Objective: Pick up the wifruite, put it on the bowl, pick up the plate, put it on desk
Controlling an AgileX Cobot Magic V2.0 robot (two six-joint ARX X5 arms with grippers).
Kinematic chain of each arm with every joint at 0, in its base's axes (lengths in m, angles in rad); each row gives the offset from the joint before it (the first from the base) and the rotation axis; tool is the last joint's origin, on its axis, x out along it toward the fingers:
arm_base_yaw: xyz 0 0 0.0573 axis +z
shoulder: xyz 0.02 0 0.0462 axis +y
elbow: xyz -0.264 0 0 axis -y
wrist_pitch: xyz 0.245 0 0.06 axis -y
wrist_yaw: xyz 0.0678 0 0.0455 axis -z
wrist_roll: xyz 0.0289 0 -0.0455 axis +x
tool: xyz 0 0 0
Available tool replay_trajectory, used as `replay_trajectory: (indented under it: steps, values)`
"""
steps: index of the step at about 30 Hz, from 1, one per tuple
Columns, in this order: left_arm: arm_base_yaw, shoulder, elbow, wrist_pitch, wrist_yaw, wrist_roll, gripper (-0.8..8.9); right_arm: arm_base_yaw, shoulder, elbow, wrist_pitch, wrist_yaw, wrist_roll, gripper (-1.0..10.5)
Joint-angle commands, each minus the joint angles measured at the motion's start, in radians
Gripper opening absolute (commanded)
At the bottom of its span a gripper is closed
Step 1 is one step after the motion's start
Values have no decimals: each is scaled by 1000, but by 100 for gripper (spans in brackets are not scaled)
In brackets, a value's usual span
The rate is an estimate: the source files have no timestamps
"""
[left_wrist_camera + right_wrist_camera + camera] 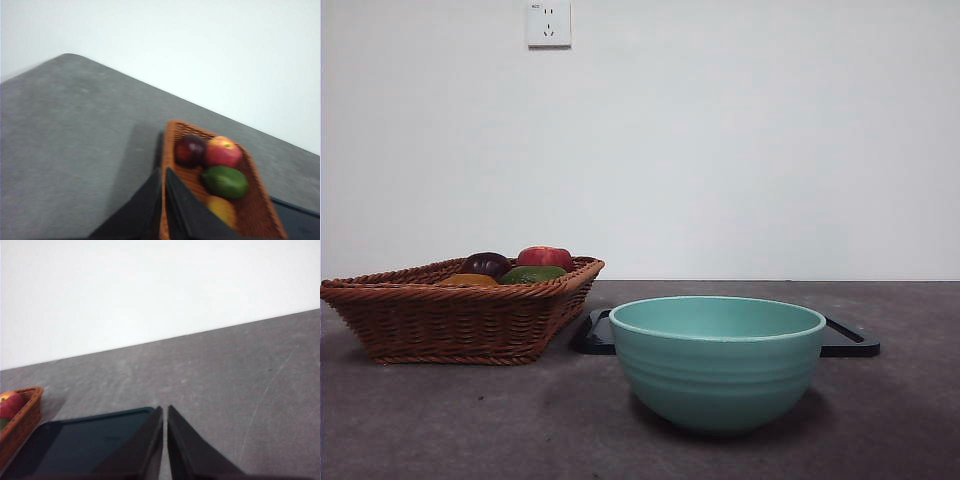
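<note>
The wifruite [223, 210] lies in the basket [175, 131], beside the closed, empty left hand [164, 172].

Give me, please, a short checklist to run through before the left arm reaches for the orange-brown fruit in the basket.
1. wifruite visible in the basket: ok, partly behind the left gripper.
2. Left gripper open enough to grasp: not ok, jaws nearly together.
3. Left gripper empty: ok.
4. bowl upright, ready to receive: ok.
5. Bowl empty inside: cannot tell.
6. Right gripper clear of the basket: ok, short of the dark tray.
</note>
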State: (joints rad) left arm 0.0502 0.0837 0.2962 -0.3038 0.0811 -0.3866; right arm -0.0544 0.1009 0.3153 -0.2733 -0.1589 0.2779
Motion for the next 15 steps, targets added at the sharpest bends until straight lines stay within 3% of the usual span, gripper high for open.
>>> replay_trajectory:
  steps: [1, 5, 10, 15]
  values:
    - [2, 54, 88, -47, 36, 53, 10, -2, 58, 93, -61, -23, -10, 6]
    - [2, 153, 214, -153, 103, 127, 10, -1, 163, 230, -196, -90, -78, 6]
    - [-7, 290, 377, -309, 261, 229, 10, 0, 304, 422, -401, -183, -167, 6]
    - [-63, 388, 505, -430, 298, 272, 10, 39, 416, 583, -565, -220, -219, 6]
